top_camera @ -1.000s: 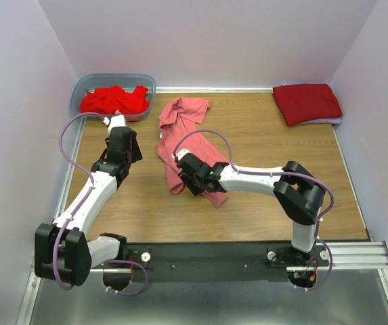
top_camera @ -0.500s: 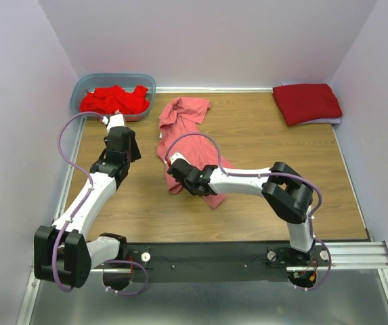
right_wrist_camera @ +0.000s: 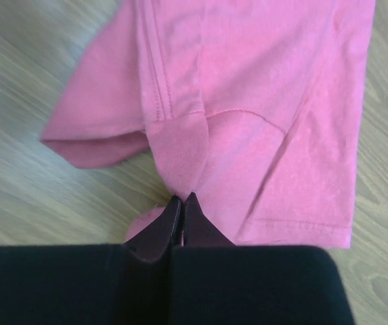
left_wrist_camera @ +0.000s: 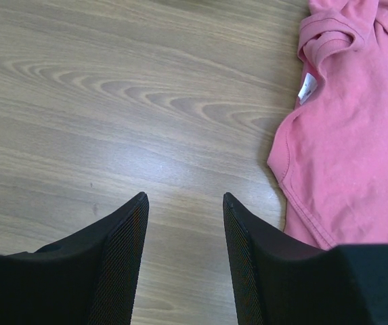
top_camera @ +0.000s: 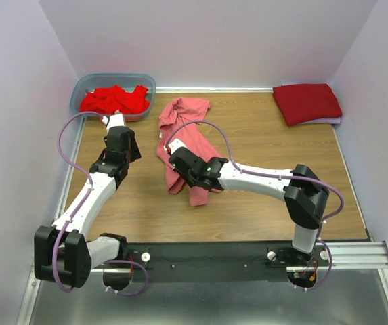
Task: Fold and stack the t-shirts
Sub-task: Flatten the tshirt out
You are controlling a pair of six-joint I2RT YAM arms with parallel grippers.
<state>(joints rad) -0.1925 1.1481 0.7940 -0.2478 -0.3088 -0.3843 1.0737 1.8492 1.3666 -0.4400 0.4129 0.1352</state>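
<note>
On pink tee, white neck tag — unreadable, right gripper clamped on tee, left gripper apart

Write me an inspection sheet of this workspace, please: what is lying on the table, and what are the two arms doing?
Surface: wooden table, bare grain between the items.
Job's things: salmon-pink t-shirt crumpled mid-table; red t-shirts heaped in the plastic tub; crimson t-shirt folded at the far right corner.
Clutter: only that blue-grey tub, far left corner.
End effectors: left end effector open over bare wood beside the pink shirt; right end effector shut on a fold of the pink shirt.
Cables: purple cables, one loop on each arm.
Surroundings: plain pale walls on three sides; metal rail at the near edge.
</note>
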